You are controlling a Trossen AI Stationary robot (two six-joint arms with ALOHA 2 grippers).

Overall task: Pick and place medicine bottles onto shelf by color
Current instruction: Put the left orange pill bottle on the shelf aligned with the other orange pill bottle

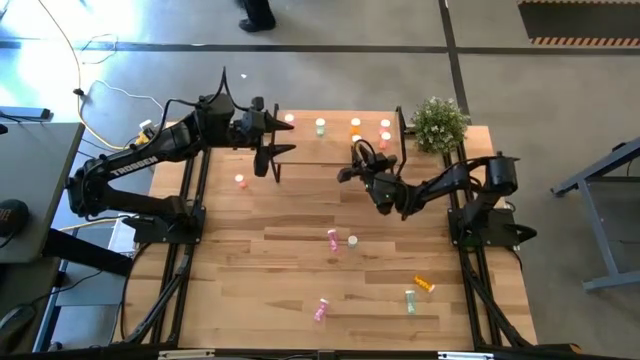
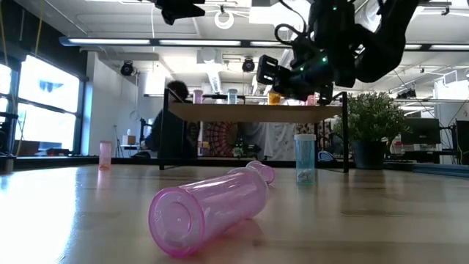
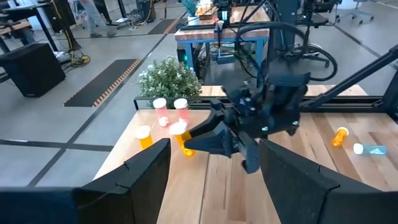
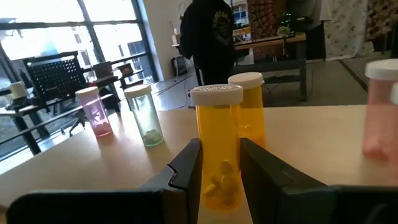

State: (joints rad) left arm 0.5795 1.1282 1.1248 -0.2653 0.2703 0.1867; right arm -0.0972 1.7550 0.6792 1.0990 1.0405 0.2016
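The shelf [image 1: 310, 150] stands at the table's far side. On it stand a pink bottle [image 4: 96, 112], a pale green one [image 4: 144, 115], an orange one [image 4: 252, 106] and salmon-red ones [image 3: 171, 111]. My right gripper [image 4: 219, 168] is over the shelf's right part, shut on a second orange bottle [image 4: 217, 155] just in front of the first. My left gripper [image 3: 214, 180] is open and empty above the shelf's left part [image 1: 272, 150]. More bottles lie or stand on the table: pink [image 1: 332, 240], orange [image 1: 424, 285], green [image 1: 410, 300], pink [image 1: 321, 310]. My right gripper pinches the orange bottle's body [image 4: 217, 177] between its two fingers [image 4: 186, 168], below the white cap. The fingers come about level from the table's near right side. The bottle is upright, with its base down at the shelf board; whether it rests there I cannot tell.
A small potted plant [image 1: 440, 122] stands at the shelf's right end. One pink bottle [image 1: 241, 181] stands upright on the table in front of the shelf's left end. An upright green bottle with a white cap [image 1: 353, 240] stands beside the pink bottle at mid-table. A person [image 4: 211, 37] shows beyond the table.
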